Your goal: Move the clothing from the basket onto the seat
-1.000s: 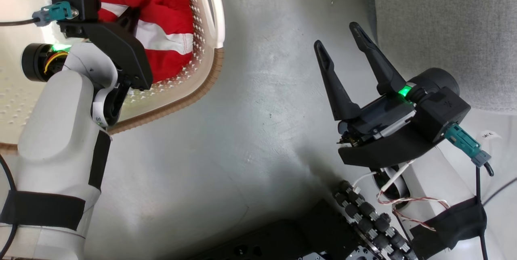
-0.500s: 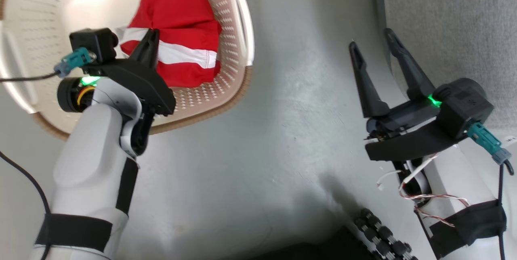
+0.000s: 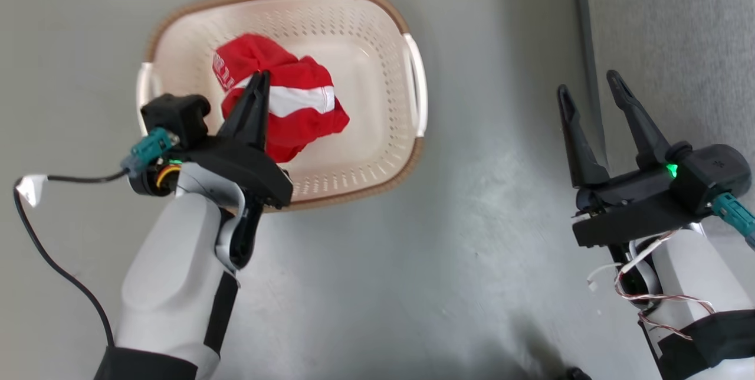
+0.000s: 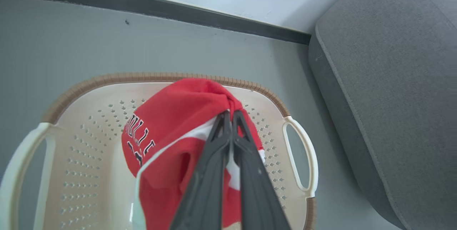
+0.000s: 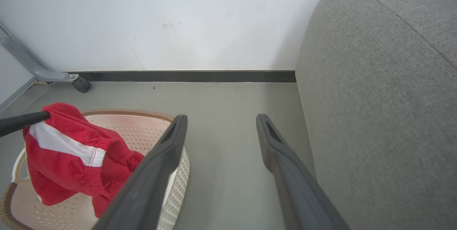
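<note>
Two pale grey forearms (image 3: 171, 285), banded with black straps (image 3: 702, 338), are shown capped by black wrist housings (image 3: 716, 167), each lit by a green light (image 3: 670, 169). Teal connectors (image 3: 144, 150) are mounted at both wrists, a black cable (image 3: 82, 179) is run from the left one, red-and-white twisted wires (image 3: 655, 295) are exposed on the right, and long, dark, tapered fingers (image 3: 642, 126) are fitted.

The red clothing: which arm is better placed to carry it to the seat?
Left. The left gripper is shut on the clothing, hanging over the basket; the right gripper is open beside the seat.
</note>
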Motion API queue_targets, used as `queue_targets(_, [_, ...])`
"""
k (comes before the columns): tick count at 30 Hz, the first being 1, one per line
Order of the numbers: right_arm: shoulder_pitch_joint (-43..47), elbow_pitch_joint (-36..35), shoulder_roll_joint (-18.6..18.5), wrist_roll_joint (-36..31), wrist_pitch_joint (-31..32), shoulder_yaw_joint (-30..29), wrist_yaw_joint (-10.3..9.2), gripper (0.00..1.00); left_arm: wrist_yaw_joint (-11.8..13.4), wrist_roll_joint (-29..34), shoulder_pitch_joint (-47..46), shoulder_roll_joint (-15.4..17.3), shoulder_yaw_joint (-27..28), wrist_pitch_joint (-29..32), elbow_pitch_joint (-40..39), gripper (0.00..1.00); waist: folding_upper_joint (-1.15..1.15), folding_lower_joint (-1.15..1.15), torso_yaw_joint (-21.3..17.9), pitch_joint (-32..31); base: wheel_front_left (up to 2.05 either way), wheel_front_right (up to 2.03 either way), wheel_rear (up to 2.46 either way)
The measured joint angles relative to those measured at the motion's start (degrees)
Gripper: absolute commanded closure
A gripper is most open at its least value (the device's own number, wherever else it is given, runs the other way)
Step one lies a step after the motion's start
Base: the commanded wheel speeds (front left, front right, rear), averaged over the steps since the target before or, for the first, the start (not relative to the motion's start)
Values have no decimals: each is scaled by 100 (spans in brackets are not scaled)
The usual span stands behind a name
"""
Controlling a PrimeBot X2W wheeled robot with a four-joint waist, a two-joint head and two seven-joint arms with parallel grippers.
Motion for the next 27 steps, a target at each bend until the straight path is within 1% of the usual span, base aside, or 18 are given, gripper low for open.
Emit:
queue_targets(7, [260, 169, -123, -15, 0, -209, 0, 0, -4, 13, 265, -24, -123, -318, -226, 100, 0, 0, 316, -589, 0, 0, 0])
queue_targets(19, [678, 314, -129, -24, 0, -233, 0, 0, -8, 15, 900, -27, -174, -472, -760, 100, 1, 0, 764, -1619, 0, 0, 0])
queue_targets(27, [1083, 417, -111, -24, 1, -237, 0, 0, -8, 46, 1374, -27, -247, -516, -1291, 100, 0, 0, 1001, -2306, 0, 0, 0])
